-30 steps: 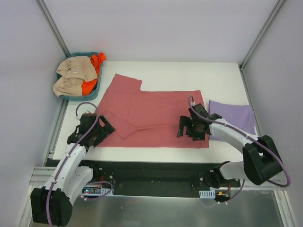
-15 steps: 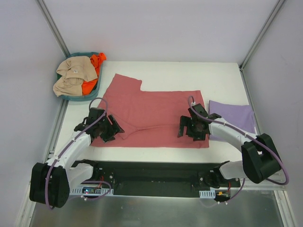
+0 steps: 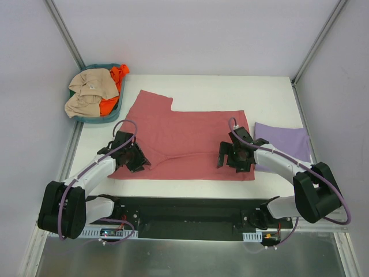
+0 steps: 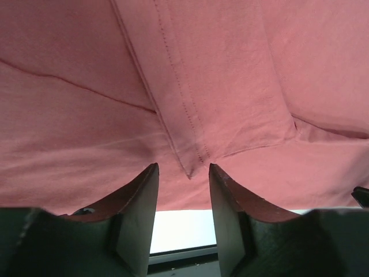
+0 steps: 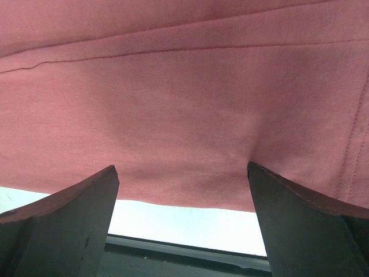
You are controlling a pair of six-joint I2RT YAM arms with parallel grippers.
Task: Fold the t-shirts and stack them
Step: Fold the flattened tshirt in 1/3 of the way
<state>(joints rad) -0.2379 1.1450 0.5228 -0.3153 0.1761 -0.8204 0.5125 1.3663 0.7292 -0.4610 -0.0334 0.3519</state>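
The brick-red t-shirt [image 3: 184, 135] lies spread flat across the middle of the table, one sleeve sticking out at the back left. Its near-left sleeve flap [image 4: 196, 115] is folded inward, stitched hem up. My left gripper [image 3: 135, 158] is low over that near-left corner. Its jaws [image 4: 183, 168] are partly closed around the flap's pointed tip, and a gap still shows on both sides. My right gripper [image 3: 233, 156] rests wide open on the shirt's near-right edge [image 5: 173, 104], nothing pinched. The lavender t-shirt [image 3: 285, 141] lies folded at the right.
A teal basket [image 3: 86, 120] at the back left holds beige cloth [image 3: 86, 92] and orange cloth [image 3: 113, 99]. The white table's near edge [image 5: 184, 222] runs just below both grippers. Enclosure walls and metal posts bound the table on three sides.
My left gripper has moved right onto the shirt's near-left corner and its jaws have narrowed from wide open. The right arm has not moved.
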